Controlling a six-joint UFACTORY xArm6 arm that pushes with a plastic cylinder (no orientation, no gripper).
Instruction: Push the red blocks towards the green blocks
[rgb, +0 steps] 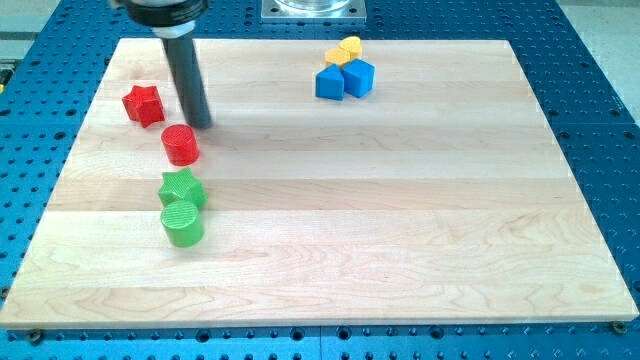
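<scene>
A red star block lies at the view's left, near the board's top-left. A red cylinder stands below and right of it. A green star block sits just below the red cylinder, and a green cylinder touches it from below. My tip rests on the board just right of the red star and just above-right of the red cylinder, close to it.
Two blue blocks and two yellow blocks cluster at the view's top, right of centre. The wooden board lies on a blue perforated table. A metal mount sits at the top edge.
</scene>
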